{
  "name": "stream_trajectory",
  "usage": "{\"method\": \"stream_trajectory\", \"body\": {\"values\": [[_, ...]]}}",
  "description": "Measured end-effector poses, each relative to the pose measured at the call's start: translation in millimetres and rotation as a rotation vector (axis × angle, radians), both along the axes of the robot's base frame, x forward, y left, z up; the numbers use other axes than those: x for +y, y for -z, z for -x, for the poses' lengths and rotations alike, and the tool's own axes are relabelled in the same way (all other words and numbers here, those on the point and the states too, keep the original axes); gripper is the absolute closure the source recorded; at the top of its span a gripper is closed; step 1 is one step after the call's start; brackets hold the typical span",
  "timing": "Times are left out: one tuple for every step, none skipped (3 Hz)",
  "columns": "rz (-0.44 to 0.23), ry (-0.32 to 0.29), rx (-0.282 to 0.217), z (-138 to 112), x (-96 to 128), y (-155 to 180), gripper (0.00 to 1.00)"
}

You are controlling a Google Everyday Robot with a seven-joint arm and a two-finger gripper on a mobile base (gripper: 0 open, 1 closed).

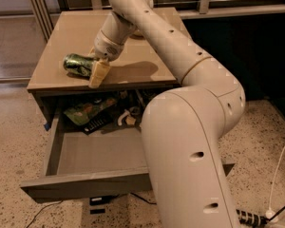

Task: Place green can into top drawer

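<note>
So far only the groundwork looks done: the top drawer [97, 152] stands pulled well out toward the near side. Its near floor is bare, while a flat green snack bag [85, 111] and some dark clutter lie at its far end. The green can [77, 64] is not in it yet. It lies on the cabinet top [76, 27], close to the near left edge, above the open drawer.

My gripper [98, 70] is at the can's right end, right against it. I cannot tell whether it is spread or clamped on the can.

The can is on its side, not upright. Its long axis runs left to right, roughly along the near edge, with one end pointing left and the other toward my gripper. By my reckoning, the lift, the carry forward and down, and the release into the drawer all remain.
</note>
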State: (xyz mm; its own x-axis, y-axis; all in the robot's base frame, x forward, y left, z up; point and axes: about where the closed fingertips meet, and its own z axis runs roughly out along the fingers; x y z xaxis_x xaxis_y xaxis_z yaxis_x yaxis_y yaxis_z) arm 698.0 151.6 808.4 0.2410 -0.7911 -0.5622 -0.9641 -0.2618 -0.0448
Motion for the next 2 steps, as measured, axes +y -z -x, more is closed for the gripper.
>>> {"method": "stream_trajectory", "body": {"values": [[0.0,0.0,0.0,0.2,0.0,-3.5,1.0],[0.0,0.064,-0.09,2.8,-27.7,-47.0,1.0]]}}
